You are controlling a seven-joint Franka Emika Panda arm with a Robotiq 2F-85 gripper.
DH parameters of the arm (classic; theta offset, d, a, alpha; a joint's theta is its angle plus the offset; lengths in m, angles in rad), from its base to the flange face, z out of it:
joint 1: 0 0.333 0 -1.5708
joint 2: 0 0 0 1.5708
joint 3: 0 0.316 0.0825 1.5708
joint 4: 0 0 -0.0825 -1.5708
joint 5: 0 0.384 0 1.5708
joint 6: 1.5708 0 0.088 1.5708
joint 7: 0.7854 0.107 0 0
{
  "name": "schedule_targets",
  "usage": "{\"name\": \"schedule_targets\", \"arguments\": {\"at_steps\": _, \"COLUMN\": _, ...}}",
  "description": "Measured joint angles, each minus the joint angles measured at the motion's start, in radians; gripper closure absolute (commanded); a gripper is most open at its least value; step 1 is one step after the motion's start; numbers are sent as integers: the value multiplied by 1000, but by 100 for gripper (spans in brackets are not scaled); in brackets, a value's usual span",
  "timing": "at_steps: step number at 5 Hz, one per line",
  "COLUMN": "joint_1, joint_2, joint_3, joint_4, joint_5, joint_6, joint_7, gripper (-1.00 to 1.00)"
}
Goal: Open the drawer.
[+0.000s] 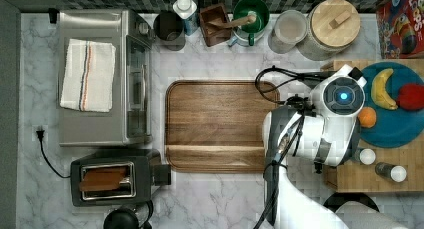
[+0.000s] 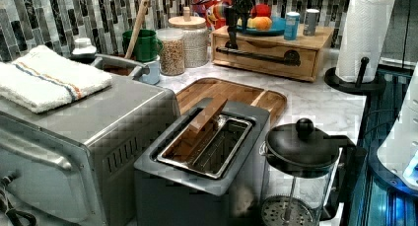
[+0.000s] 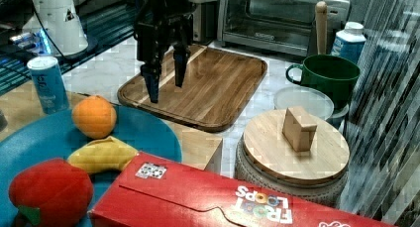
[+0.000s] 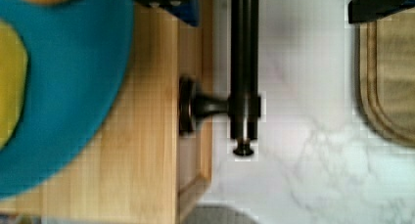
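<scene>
We see the gripper (image 3: 166,81) with its two fingers spread wide apart and nothing between them, hanging above the counter beside the walnut tray (image 3: 208,83). In the wrist view the fingertips appear on either side of the black bar handle (image 4: 244,62), one over the wooden top and one toward the tray, so we judge the jaws are set to straddle the bar before descending and closing on it. The drawer (image 2: 268,56) sits shut in a light bamboo box at the back of the counter in the left view, at the top view's right, and carries a blue plate (image 2: 273,27) with fruit on its top. The drawer front faces the tray and the open marble counter (image 2: 325,107), which we take as the pull direction, since that side offers free travel. The handle's long axis runs along the drawer front, parallel to the near edge of the tray, held off the wood by a short post (image 4: 208,106). We judge the fingers are aligned across that axis, near one end of the bar.
</scene>
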Motion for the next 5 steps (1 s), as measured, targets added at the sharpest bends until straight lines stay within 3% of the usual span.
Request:
{"name": "schedule_targets", "arguments": {"at_steps": 1, "joint_1": 1, "joint_2": 19, "joint_3": 0, "joint_4": -21, "joint_5": -19, "joint_6": 96, "joint_7": 0, "gripper": -100}}
{"name": "schedule_targets", "arguments": {"at_steps": 5, "joint_1": -7, "joint_2": 47, "joint_3": -25, "joint_4": -150, "joint_5": -53, "joint_6": 117, "joint_7": 78, "gripper": -100}}
